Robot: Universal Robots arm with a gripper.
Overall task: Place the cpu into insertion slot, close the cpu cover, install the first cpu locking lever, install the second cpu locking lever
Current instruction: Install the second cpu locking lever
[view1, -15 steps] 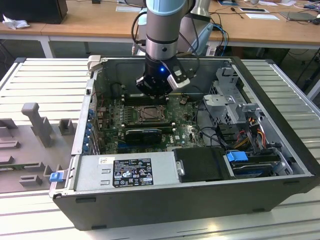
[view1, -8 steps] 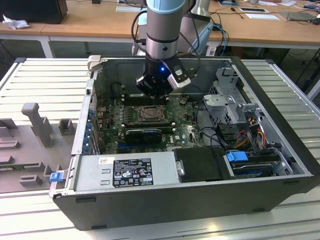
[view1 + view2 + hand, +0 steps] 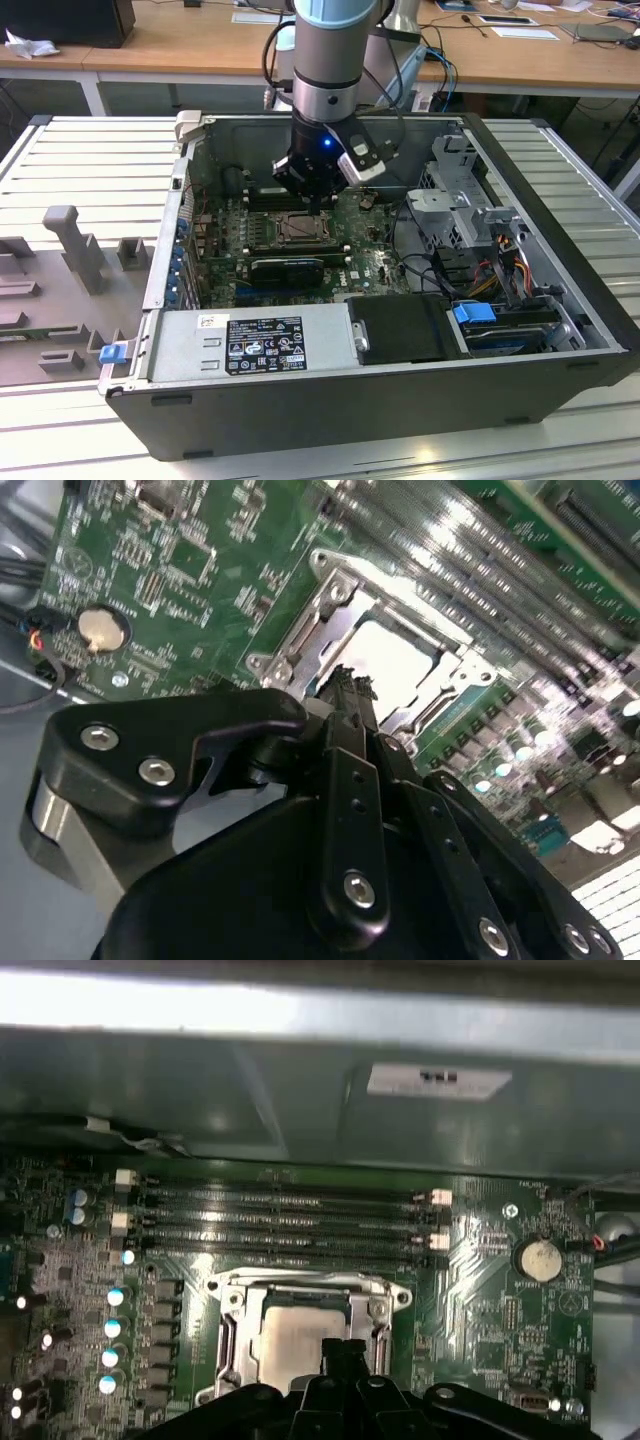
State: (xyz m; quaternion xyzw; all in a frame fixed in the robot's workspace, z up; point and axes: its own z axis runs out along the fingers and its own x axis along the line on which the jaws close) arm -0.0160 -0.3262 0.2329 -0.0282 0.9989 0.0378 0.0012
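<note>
The tool [image 3: 318, 205] is hanging just above the insertion slot [image 3: 298, 229] inside the open computer case [image 3: 400, 400], which is lying on the table [image 3: 60, 180]. In both wrist views its fingertips [image 3: 345, 695] are pressed together, holding nothing. The cpu [image 3: 300, 1335] is sitting in the slot, its pale top showing through the window of the cpu cover [image 3: 232, 1315], which is lying flat around it.

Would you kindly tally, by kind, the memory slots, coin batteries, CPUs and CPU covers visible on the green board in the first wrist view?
Long narrow black memory slots: 4
Round silver coin battery: 1
Square pale silver-grey cpu: 1
Thin silver-grey metal frame cpu cover: 1
Total: 7
</note>
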